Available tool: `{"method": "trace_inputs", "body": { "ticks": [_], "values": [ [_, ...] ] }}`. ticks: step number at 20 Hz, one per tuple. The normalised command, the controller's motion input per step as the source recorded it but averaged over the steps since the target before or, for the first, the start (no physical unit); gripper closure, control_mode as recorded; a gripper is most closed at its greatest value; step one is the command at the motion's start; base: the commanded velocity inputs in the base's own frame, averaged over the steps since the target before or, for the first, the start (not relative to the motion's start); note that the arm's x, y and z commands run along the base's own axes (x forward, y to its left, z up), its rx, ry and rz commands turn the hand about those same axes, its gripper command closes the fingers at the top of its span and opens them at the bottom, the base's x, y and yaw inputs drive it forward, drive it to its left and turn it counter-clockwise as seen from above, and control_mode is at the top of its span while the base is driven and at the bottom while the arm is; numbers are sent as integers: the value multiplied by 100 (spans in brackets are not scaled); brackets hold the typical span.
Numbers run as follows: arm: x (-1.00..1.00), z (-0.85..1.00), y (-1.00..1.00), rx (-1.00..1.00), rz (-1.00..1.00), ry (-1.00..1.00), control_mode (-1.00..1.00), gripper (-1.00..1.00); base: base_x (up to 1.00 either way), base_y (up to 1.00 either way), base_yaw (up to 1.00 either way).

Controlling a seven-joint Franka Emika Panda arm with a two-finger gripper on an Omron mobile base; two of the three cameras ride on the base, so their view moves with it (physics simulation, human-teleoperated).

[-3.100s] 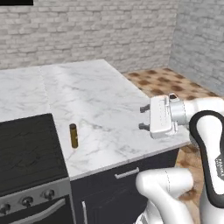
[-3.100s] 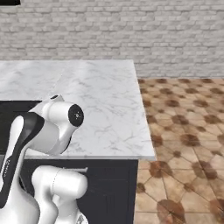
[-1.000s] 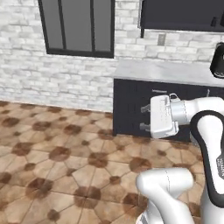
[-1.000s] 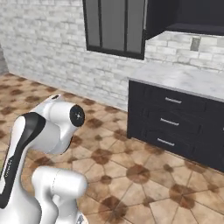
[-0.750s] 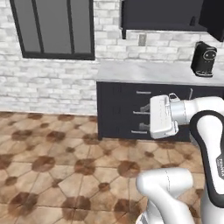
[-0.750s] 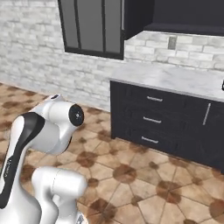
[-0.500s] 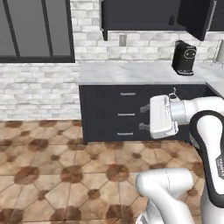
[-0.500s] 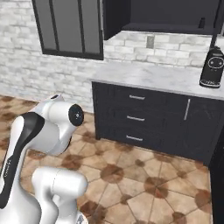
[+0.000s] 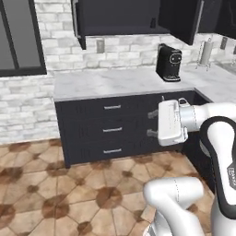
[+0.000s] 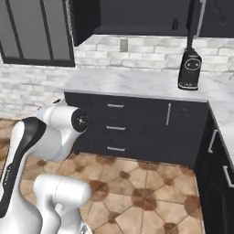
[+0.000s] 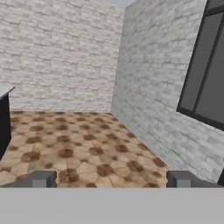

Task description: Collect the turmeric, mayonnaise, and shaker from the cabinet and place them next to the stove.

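Since the previous frame both base cameras have swung, so the drawers are now seen head-on. From the left base view, the cabinet (image 9: 120, 17) is seen overhead, its long axis horizontal, door open, with the gripper (image 9: 152, 123) spread wide and empty, pointing left. From the right base view, the cabinet (image 10: 137, 16) hangs above a coffee machine (image 10: 189, 68). From the hand view, the fingertips (image 11: 41, 179) are widely parted over tiled floor (image 11: 74, 148).

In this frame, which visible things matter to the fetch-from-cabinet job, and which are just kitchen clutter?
Job:
- cabinet, door open, a small dark item on its shelf
- gripper, open, holding nothing

Clutter:
- coffee machine on the counter
- paper towel holder
- drawers
- window
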Motion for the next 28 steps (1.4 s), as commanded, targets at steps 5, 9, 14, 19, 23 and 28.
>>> {"method": "trace_inputs", "body": {
  "ticks": [5, 9, 14, 19, 23, 28],
  "values": [
    [0, 0, 0, 0, 0, 0, 100, -100, 78, 0, -19],
    [0, 0, 0, 0, 0, 0, 100, -100, 77, 0, -15],
    [0, 0, 0, 0, 0, 0, 100, -100, 82, -10, -11],
    [0, 0, 0, 0, 0, 0, 100, -100, 82, -22, -12],
    [0, 0, 0, 0, 0, 0, 100, -100, 81, -25, -9],
    [0, 0, 0, 0, 0, 0, 100, -100, 82, -34, -6]
  ]
}}
